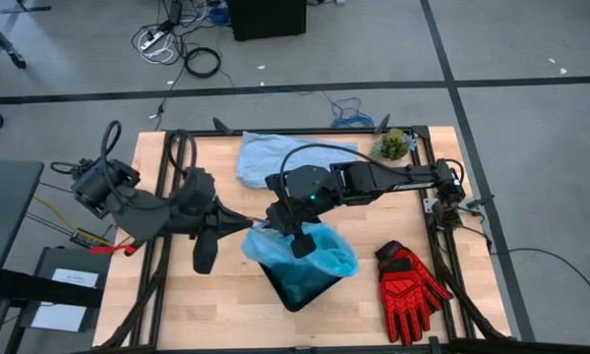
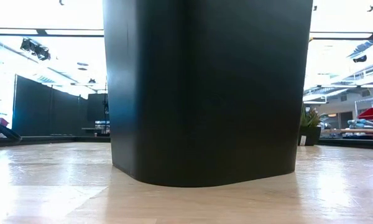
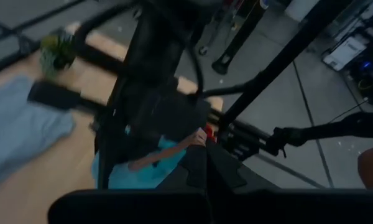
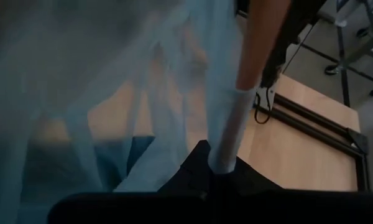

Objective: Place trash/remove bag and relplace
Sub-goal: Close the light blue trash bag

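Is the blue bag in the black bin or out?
In. The bag lines the black bin, its edge spilling over the rim.

The bin [image 1: 293,287] stands mid-surface [image 1: 206,305], bag [image 1: 324,258] in it; gloves [image 1: 409,284] to its right, plant [image 1: 393,145] behind.

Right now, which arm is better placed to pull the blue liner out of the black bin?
The right gripper: it is shut on the liner directly over the bin. The left gripper, shut on a thin brown stick-like thing, sits beside it.

Left gripper [image 1: 248,224] jaws shut; right gripper [image 1: 302,245] jaws shut.
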